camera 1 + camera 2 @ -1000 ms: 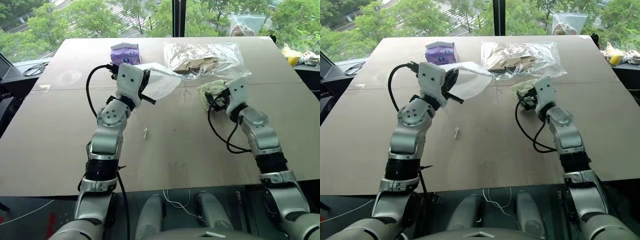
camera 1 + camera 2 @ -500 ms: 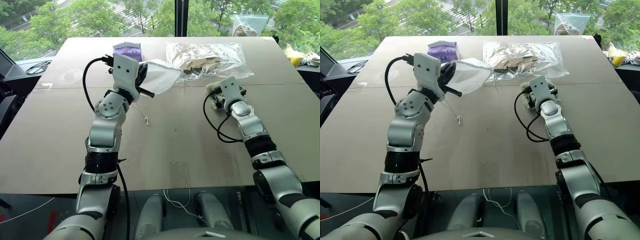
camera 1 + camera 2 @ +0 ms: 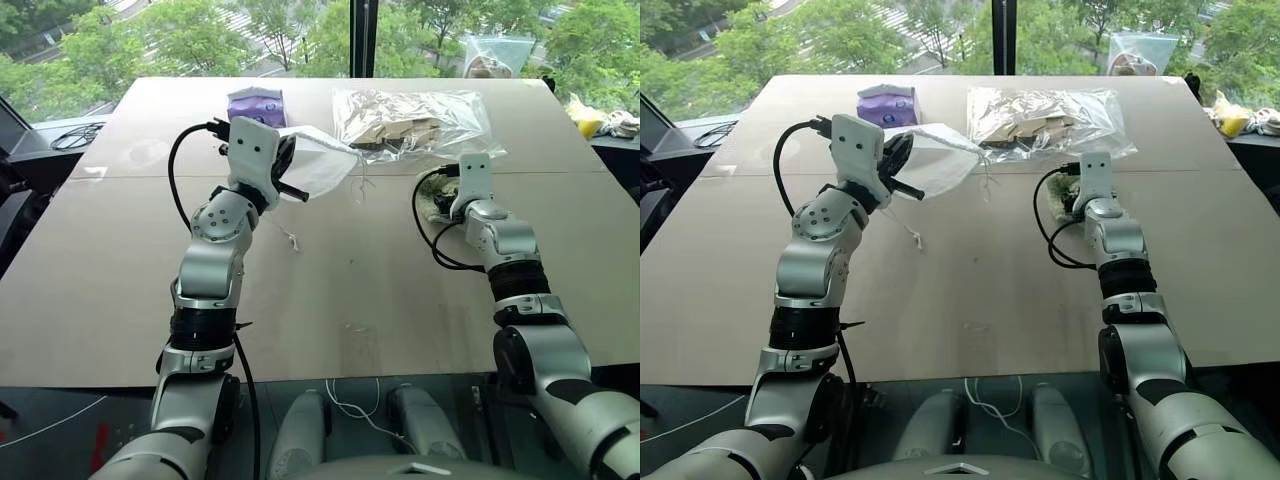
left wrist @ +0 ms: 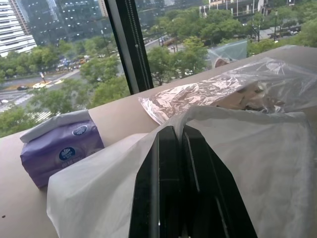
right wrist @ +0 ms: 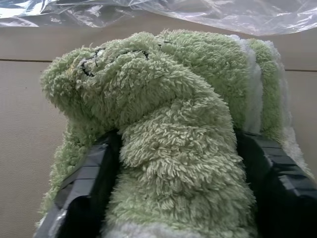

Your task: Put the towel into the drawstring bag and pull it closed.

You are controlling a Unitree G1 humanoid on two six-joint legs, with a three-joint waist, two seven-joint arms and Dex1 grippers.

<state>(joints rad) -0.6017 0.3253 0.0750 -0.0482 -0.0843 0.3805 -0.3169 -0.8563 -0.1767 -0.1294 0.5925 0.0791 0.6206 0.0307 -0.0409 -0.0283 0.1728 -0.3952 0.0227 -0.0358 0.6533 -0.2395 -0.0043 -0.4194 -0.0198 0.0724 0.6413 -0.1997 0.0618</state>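
Here the step in hand is the picking up of the towel [image 5: 168, 134], which lies on the table [image 3: 330, 300] at about two o'clock from the middle, just in front of a clear plastic bag [image 3: 415, 118]. The right gripper [image 5: 173, 198] stands with one black finger on each side of the fluffy green cloth, closing on it, but I cannot tell if the grip is already firm. The left gripper [image 4: 181, 163] has its fingers pressed together, pinching the edge of the drawstring bag [image 3: 318, 165], which it holds up above the table at about eleven o'clock, beside a purple packet [image 3: 256, 103]. Next, I think, the right arm must lift the towel and carry it toward the bag's mouth, which needs to hang open. Compared with one second ago, the right gripper has come down over the towel and its fingers stand narrower, while the left one has kept its place.
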